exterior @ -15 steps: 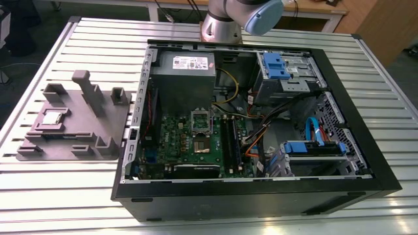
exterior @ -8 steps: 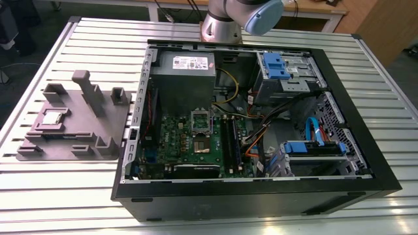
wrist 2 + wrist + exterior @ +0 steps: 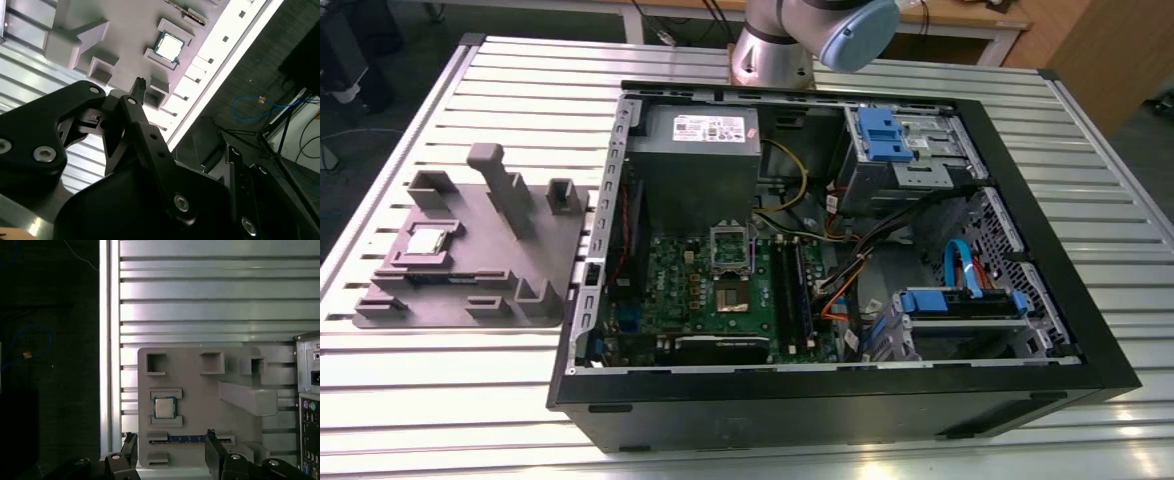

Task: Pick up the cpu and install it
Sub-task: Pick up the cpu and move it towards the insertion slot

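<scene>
The cpu (image 3: 163, 407) is a small silver square chip with a dark rim. It lies flat in a recess of the grey plate (image 3: 200, 390). It also shows in the second wrist view as the cpu (image 3: 169, 46) and in the exterior view as the cpu (image 3: 427, 243). My gripper (image 3: 170, 435) hangs above the plate's edge, open, with nothing between its black fingers (image 3: 215, 452). The chip sits apart from the fingertips, slightly off the gripper's centre line. One fingertip (image 3: 140, 82) points toward the plate.
An open black computer case (image 3: 854, 400) lies at the exterior view's right, with the green motherboard (image 3: 680, 270) and its metal-framed socket (image 3: 730, 290) inside. A blue-edged strip (image 3: 185, 439) sits in a plate slot. The plate has raised blocks (image 3: 500, 185). The slatted table ends (image 3: 104, 340) beside the plate.
</scene>
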Robot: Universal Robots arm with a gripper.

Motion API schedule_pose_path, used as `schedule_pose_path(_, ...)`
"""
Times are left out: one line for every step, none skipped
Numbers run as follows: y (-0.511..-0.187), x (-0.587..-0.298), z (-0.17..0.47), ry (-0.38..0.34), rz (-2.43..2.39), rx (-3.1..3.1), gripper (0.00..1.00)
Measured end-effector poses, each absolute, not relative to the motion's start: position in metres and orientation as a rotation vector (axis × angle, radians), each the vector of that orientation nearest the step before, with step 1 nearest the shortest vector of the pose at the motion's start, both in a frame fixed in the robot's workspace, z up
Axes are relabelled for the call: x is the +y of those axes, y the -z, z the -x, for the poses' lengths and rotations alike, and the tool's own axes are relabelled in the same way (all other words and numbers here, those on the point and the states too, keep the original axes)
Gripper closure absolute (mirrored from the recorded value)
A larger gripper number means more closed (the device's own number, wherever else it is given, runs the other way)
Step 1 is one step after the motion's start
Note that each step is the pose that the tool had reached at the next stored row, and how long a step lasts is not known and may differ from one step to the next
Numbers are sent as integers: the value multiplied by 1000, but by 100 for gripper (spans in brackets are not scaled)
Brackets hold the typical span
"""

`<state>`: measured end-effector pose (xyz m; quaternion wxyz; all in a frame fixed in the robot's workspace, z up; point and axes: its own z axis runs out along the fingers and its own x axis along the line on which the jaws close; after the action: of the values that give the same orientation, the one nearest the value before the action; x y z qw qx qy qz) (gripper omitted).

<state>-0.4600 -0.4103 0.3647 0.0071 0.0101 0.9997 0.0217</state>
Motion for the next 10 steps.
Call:
schedule_pose_path(-363, -410, 460, -68, -20, 3129, 35)
schedule_pose_path(-362, -410, 460, -68, -19, 3131, 35)
schedule_pose_path(-361, -411, 459, -68, -19, 3132, 35)
schedule_pose_path(-359, -411, 459, -68, -19, 3133, 35)
schedule_pose_path(-358, -413, 459, -68, -19, 3133, 35)
schedule_pose_path(-356, -415, 459, -69, -19, 3134, 35)
schedule_pose_path(-354, -417, 459, -70, -19, 3134, 35)
schedule_pose_path(-353, -418, 459, -72, -18, 3134, 35)
schedule_pose_path(-351, -418, 459, -72, -17, 3135, 35)
schedule_pose_path(-349, -418, 459, -72, -17, 3136, 35)
